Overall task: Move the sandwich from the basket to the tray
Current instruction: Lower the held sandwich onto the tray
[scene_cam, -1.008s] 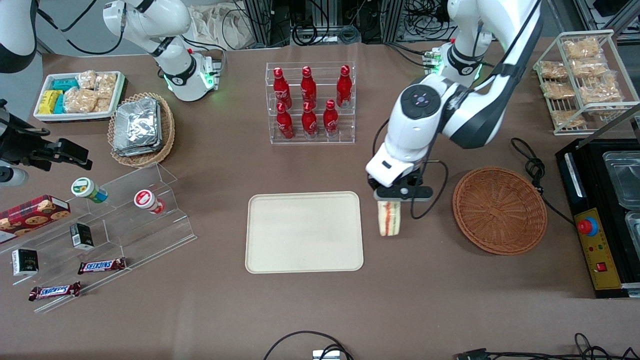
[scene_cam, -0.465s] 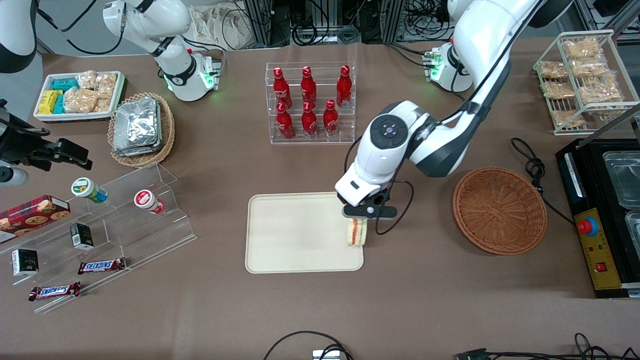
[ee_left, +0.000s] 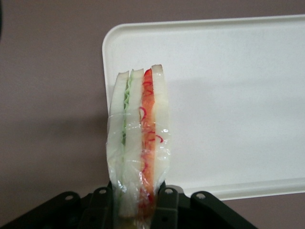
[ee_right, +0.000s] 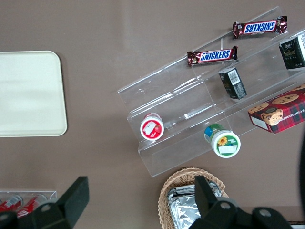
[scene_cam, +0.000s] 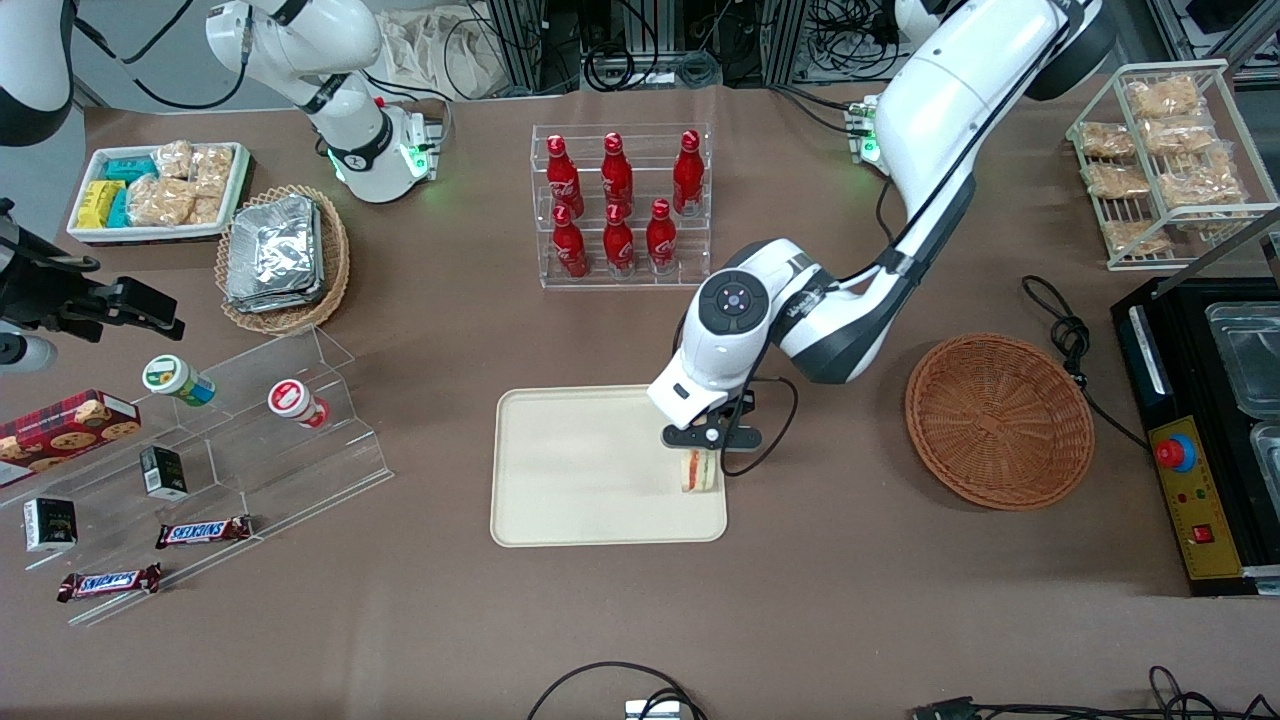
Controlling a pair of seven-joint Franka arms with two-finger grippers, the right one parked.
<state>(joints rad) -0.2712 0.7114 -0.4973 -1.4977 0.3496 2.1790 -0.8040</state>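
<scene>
Over the tray's edge nearest the basket, I see the left arm's gripper clamped on the sandwich, its two black fingers pressing the wrapped wedge from both sides. From the wrist camera I read the sandwich as upright on its edge, with clear film around it, green filling between the pale bread slices on one side and red-orange filling on the other. I cannot tell whether its lower end touches the tray surface. The cream rectangular tray lies flat on the brown table, otherwise bare. The reddish-brown wicker basket sits well apart, toward the working arm's end of the table. Farther from the front camera than the tray, I see a clear rack of red bottles.
</scene>
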